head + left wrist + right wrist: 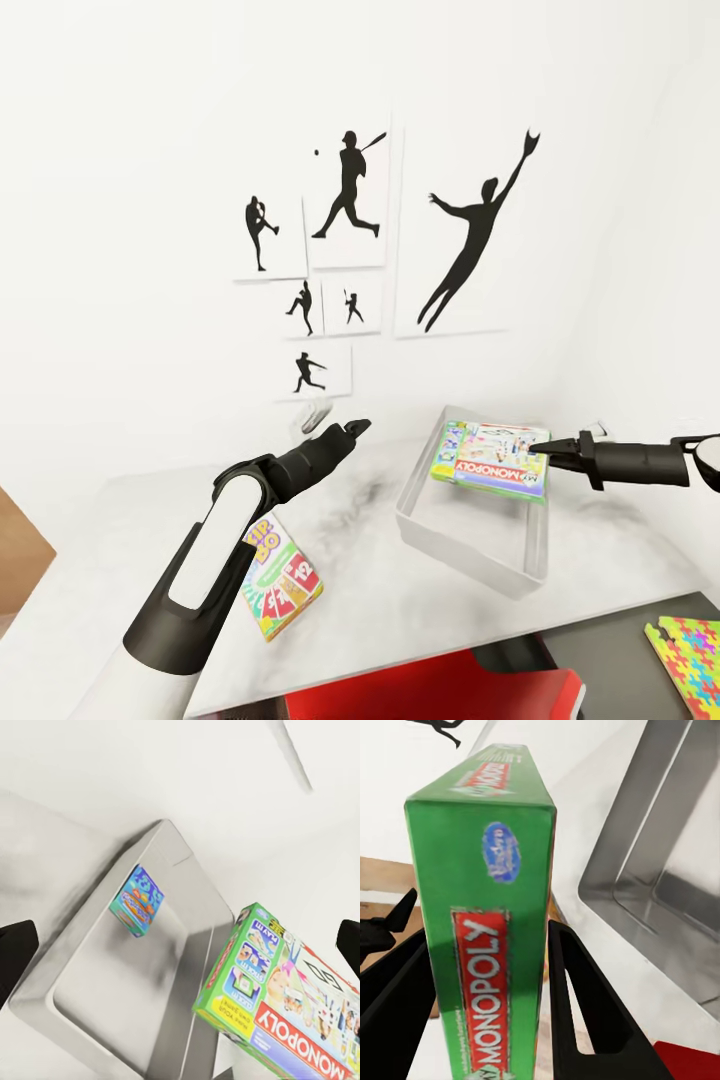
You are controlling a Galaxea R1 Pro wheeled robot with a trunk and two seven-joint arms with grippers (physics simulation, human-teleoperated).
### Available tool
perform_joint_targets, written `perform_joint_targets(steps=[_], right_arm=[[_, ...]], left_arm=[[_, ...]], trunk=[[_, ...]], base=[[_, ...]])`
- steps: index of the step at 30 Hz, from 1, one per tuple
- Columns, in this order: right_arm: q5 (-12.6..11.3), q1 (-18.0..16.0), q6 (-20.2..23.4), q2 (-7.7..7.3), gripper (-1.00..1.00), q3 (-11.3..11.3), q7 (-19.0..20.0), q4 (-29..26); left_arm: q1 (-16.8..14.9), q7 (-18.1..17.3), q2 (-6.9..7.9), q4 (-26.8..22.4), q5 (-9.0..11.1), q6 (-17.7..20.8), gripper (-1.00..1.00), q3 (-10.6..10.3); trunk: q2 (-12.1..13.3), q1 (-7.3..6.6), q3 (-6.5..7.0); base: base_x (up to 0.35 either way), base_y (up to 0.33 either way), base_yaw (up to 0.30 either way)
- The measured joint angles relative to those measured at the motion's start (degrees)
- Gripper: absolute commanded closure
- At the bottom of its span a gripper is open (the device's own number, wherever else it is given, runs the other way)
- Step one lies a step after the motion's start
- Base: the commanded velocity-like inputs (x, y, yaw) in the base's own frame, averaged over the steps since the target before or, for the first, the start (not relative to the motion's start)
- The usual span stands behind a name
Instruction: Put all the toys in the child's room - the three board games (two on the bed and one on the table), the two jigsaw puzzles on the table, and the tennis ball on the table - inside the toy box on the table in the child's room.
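6 silhouette prints [345,240], red chair [440,690]

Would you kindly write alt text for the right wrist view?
The right claw grips a green Monopoly box on edge between its black fingers. Beside it sits the pale grey toy box on the white table.
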Motion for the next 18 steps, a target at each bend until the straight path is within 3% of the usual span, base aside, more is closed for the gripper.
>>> perform_joint_targets(steps=[18], right_arm=[[0.09, -0.76, 0.0, -0.08, 1.0, -0.08, -0.87, 0.77]], left_arm=[[0.0, 0.08, -0.06, 0.0, 0.0, 0.0, -1.0, -0.08]], trunk=[[-0.01, 0.0, -0.68]], base=[[0.0, 0.0, 0.0]])
